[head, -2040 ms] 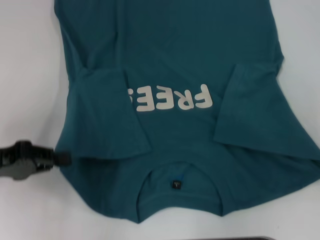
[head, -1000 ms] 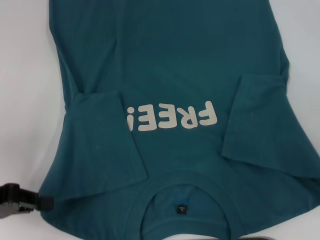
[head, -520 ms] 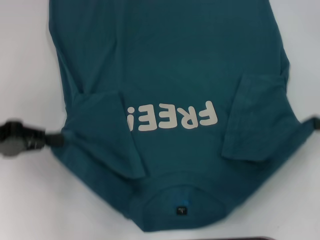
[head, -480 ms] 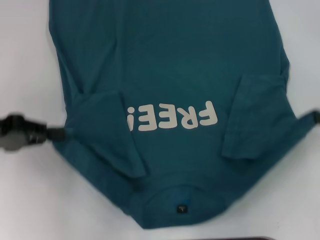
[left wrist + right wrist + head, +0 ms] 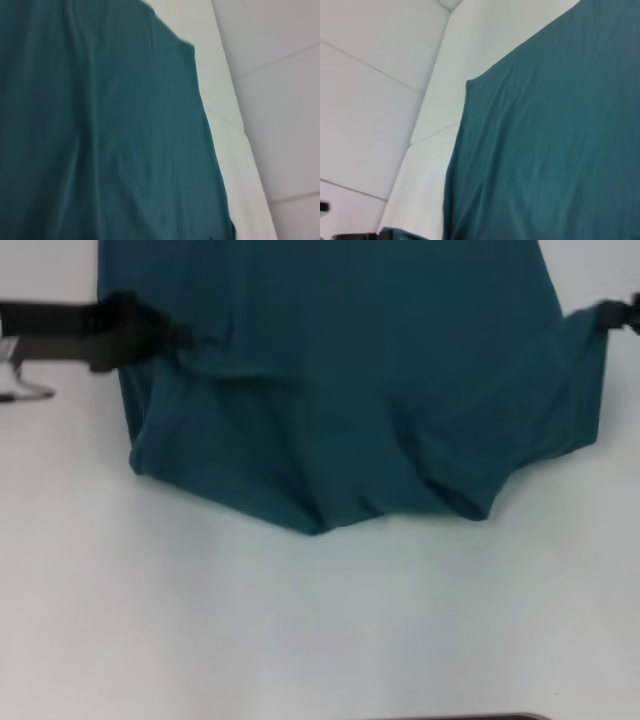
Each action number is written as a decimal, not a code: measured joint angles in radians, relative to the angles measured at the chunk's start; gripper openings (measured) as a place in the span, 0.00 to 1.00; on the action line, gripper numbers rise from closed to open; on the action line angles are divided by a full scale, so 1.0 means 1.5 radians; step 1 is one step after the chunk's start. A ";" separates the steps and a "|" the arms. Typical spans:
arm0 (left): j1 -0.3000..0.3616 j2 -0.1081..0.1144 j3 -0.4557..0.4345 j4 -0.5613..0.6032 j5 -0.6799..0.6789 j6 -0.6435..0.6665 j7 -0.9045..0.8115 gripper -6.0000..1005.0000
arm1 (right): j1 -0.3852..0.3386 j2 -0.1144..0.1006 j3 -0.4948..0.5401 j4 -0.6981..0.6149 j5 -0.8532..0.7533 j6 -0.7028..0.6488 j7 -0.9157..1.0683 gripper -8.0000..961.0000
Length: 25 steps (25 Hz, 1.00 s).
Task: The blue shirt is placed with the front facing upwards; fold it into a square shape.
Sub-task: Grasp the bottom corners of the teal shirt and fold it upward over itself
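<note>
Both grippers are pinching the blue shirt (image 5: 350, 390): the left gripper (image 5: 180, 337) is gripping its left edge, the right gripper (image 5: 606, 314) its right edge. Plain teal cloth is draping over the far part of the white table (image 5: 300, 620), folded edge nearest. No lettering is showing.

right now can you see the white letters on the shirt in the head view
No: the blue shirt shows only plain teal cloth, held up at its sides by the left gripper and the right gripper.
</note>
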 joint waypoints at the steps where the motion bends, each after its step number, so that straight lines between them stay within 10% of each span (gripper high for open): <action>1: -0.012 -0.001 0.002 0.008 0.000 -0.024 0.000 0.03 | 0.009 0.000 -0.011 0.008 -0.002 0.020 0.000 0.01; 25: -0.105 -0.015 0.047 0.027 -0.001 -0.308 -0.045 0.02 | 0.120 0.009 -0.247 0.037 -0.045 0.429 -0.001 0.01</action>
